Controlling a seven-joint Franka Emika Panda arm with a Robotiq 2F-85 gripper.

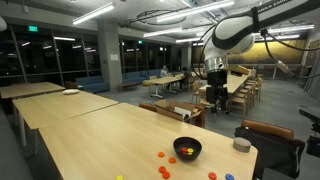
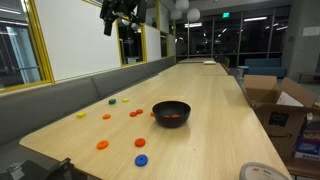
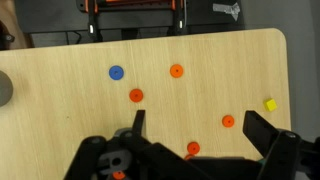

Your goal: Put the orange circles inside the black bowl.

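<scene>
The black bowl [image 1: 187,149] [image 2: 171,112] stands on the wooden table with orange pieces inside it. Loose orange circles lie around it [image 1: 160,155] [image 2: 102,145] [image 2: 141,143]. In the wrist view, several orange circles [image 3: 136,96] [image 3: 176,71] [image 3: 228,121] [image 3: 193,148] lie flat on the wood, and the bowl is hidden behind the gripper body. My gripper [image 3: 193,115] [image 1: 215,95] [image 2: 118,22] hangs high above the table, open and holding nothing. One circle lies on the table far below the gap between its fingers.
A blue piece and a yellow piece [image 3: 269,104] [image 2: 82,115] lie among the circles. A small grey cylinder [image 1: 241,145] [image 3: 3,88] stands near the table edge. Chairs and boxes [image 2: 275,105] stand beside the table.
</scene>
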